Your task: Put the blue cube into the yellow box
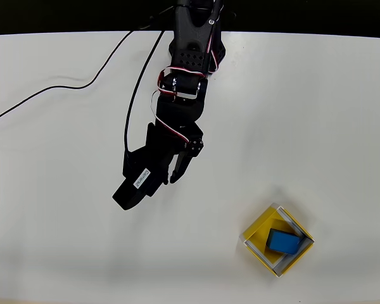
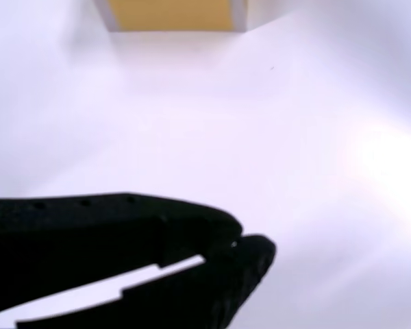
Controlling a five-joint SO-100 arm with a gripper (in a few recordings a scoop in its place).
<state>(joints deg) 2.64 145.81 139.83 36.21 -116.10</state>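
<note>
Here we see the black arm point(image 1: 187, 82) reaching down the white table point(image 1: 50, 190) | gripper point(image 1: 175, 175) empty, fingers together, well apart from the yellow box point(image 1: 258, 226) | white wrist label point(image 1: 142, 177) reads "camera2" | blue cube point(image 1: 284, 241) lies inside that box.

yellow box point(image 2: 171, 15): cut by top edge, blurred | gripper point(image 2: 243, 250): seemingly closed

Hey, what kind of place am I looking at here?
Probably a robot test bench: a bare white table, one black arm with its tool shut, and a yellow box holding a blue cube.
</note>
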